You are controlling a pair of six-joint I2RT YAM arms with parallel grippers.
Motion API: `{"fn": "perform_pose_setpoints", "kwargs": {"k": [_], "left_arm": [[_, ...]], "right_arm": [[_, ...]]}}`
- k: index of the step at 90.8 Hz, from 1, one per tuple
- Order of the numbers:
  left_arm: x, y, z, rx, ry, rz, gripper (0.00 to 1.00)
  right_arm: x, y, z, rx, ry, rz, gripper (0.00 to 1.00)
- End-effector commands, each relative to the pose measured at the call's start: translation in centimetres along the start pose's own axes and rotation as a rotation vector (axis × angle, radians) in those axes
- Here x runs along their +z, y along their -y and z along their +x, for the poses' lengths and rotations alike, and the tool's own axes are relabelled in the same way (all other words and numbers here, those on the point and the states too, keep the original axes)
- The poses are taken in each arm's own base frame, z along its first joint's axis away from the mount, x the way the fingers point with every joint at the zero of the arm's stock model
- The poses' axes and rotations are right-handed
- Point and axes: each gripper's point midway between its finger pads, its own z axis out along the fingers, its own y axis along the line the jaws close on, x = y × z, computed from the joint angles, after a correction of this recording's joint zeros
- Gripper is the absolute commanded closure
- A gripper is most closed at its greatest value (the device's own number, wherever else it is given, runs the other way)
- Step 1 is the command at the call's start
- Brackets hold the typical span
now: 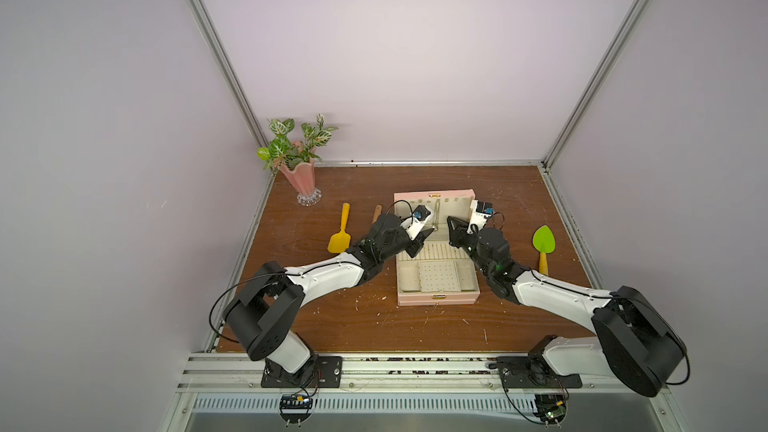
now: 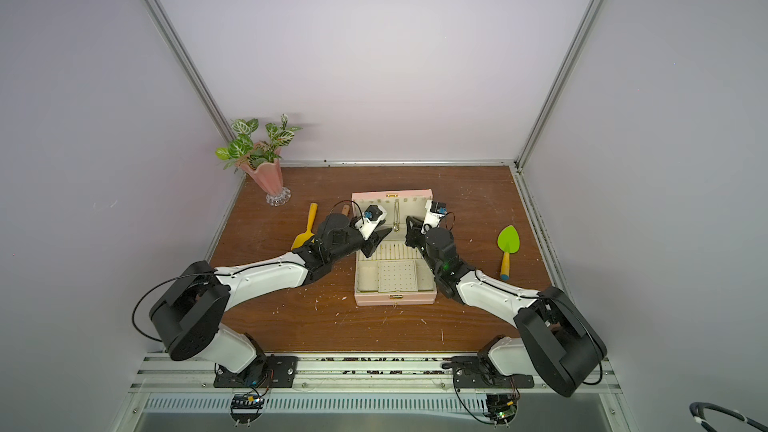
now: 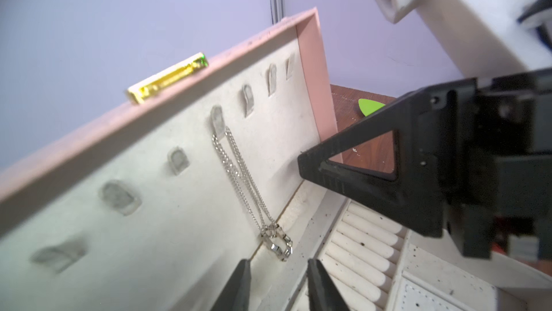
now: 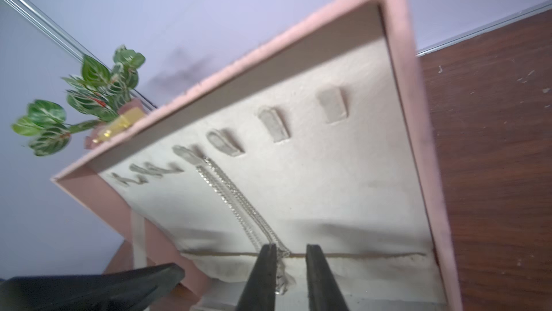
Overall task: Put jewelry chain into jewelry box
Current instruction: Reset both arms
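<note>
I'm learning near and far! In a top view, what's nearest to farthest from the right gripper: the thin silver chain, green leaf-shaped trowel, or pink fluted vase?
1. Thin silver chain, hanging in the pink jewelry box, beside the right gripper.
2. Green leaf-shaped trowel, out on the robot's right.
3. Pink fluted vase, back-left corner.

The lid of the jewelry box [image 3: 313, 70] stands open; the jewelry chain [image 3: 239, 175] hangs doubled from one hook [image 3: 217, 121] in its cream lining, its end near the hinge; the left gripper [image 3: 278, 262] holds its jaws apart and empty, close to that end; the right gripper [image 3: 316, 169] sits beside the lid's pink wall.
</note>
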Motion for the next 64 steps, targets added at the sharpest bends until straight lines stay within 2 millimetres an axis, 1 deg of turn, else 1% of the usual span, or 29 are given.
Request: {"fn": "perform_pose_setpoints", "kwargs": {"k": [1,11,18,23,31,37,49,59,64], "left_arm": [[-1.8,1.3,-1.7,-0.022,0.055,0.054,0.57],[-3.6,1.9,-2.3,-0.046,0.075,0.082,0.51],[-5.1,1.9,-2.9,-0.072,0.099,0.070,0.47],[-5.9,1.7,-2.8,-0.094,0.103,0.051,0.43],[-7.5,0.7,-2.6,-0.132,0.109,-0.015,0.30],[-8.6,-1.0,-1.6,-0.171,0.098,-0.096,0.23],[-11.5,-6.0,1.4,-0.290,0.070,-0.279,0.14],[-15.1,-11.0,3.7,-0.386,0.082,-0.460,0.10],[-17.3,-13.6,4.9,-0.419,0.087,-0.570,0.07]], "right_arm": [[-1.6,-0.9,-1.3,-0.019,0.025,-0.052,0.71],[-3.3,-0.8,-2.0,-0.048,0.042,-0.066,0.64],[-4.6,-0.4,-2.6,-0.074,0.057,-0.063,0.58],[-5.4,0.2,-2.8,-0.095,0.071,-0.052,0.52],[-6.9,1.3,-3.4,-0.131,0.101,-0.031,0.42],[-7.8,2.7,-4.0,-0.158,0.123,0.003,0.33],[-9.3,5.3,-5.6,-0.221,0.162,0.064,0.18],[-9.8,7.8,-6.6,-0.248,0.178,0.118,0.11],[-10.0,9.7,-7.5,-0.245,0.202,0.166,0.06]]}}
